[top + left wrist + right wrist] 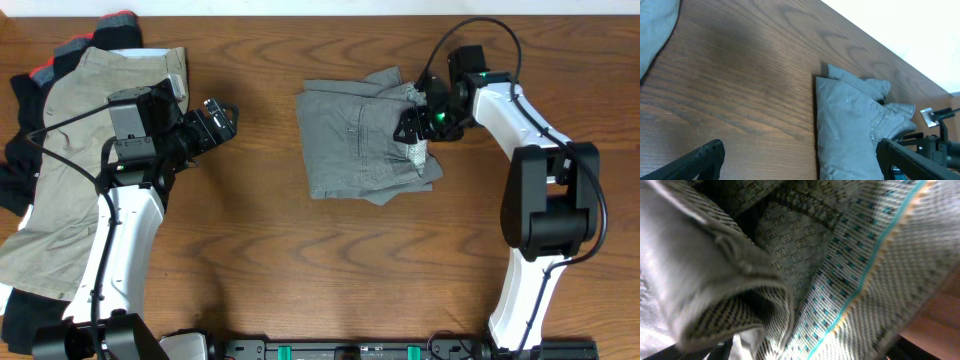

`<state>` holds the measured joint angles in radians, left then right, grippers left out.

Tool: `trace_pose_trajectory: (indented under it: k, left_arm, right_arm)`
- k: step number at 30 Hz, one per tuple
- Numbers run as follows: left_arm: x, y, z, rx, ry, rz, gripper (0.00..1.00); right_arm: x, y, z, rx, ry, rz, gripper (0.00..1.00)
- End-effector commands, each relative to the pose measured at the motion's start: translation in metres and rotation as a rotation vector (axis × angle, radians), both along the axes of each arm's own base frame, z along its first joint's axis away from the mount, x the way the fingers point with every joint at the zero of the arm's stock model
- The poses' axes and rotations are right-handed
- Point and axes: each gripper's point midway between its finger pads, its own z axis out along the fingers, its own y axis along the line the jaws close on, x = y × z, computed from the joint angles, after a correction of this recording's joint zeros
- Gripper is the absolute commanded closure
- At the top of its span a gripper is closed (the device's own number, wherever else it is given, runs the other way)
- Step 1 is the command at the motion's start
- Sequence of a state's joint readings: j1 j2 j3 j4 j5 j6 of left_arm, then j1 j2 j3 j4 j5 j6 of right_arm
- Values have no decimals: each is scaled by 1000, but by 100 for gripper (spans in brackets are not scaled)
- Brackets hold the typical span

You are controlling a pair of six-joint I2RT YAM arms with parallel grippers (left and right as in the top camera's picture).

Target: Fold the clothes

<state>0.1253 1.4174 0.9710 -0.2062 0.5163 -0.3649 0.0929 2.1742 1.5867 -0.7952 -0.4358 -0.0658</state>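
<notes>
While folded shorts (360, 140) lie on wood table (300, 260) (white beyond edge) | left jaws apart | right jaws unclear

Wooden table (260, 260), folded grey shorts (355, 140) at centre, heaped clothes (70, 120) at left

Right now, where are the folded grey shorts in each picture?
Overhead: the folded grey shorts lie at centre.
Left wrist: the shorts sit right of centre, reaching the bottom edge.
Right wrist: the shorts fill nearly the whole picture, close up.
Shared landmark: the brown wooden table.
</notes>
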Motion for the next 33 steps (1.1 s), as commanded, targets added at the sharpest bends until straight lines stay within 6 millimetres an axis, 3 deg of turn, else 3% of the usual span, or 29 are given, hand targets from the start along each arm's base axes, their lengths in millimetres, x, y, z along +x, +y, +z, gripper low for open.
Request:
trace_pose_trajectory:
  k: [1, 3, 7, 9, 13, 18, 21, 25, 29, 33]
  left_arm:
    - [-1, 2, -1, 20, -4, 1, 2]
    - [-1, 2, -1, 20, -4, 1, 2]
    - [-1, 3, -1, 21, -5, 1, 2]
    - [0, 5, -2, 31, -2, 13, 2]
    - [0, 7, -2, 37, -1, 20, 2]
    - [0, 7, -2, 37, -1, 20, 2]
    - [0, 7, -2, 37, -2, 20, 2]
    - [1, 7, -1, 38, -6, 21, 2]
    - [1, 7, -1, 38, -8, 21, 2]
    - [1, 7, -1, 39, -8, 21, 2]
  right_arm:
    - [-3, 9, -8, 50, 16, 35, 26]
    - [-4, 12, -10, 71, 27, 38, 43]
    - [-7, 29, -9, 149, 38, 64, 93]
    - [-8, 35, -8, 165, 34, 77, 99]
    - [-2, 40, -6, 174, 34, 33, 99]
    - [23, 25, -2, 199, 2, -100, 99]
    - [45, 1, 1, 201, -30, -231, 99]
    - [70, -50, 2, 188, -56, -450, 99]
    - [85, -114, 4, 175, -95, -630, 99]
    - [86, -189, 2, 129, -105, -856, 99]
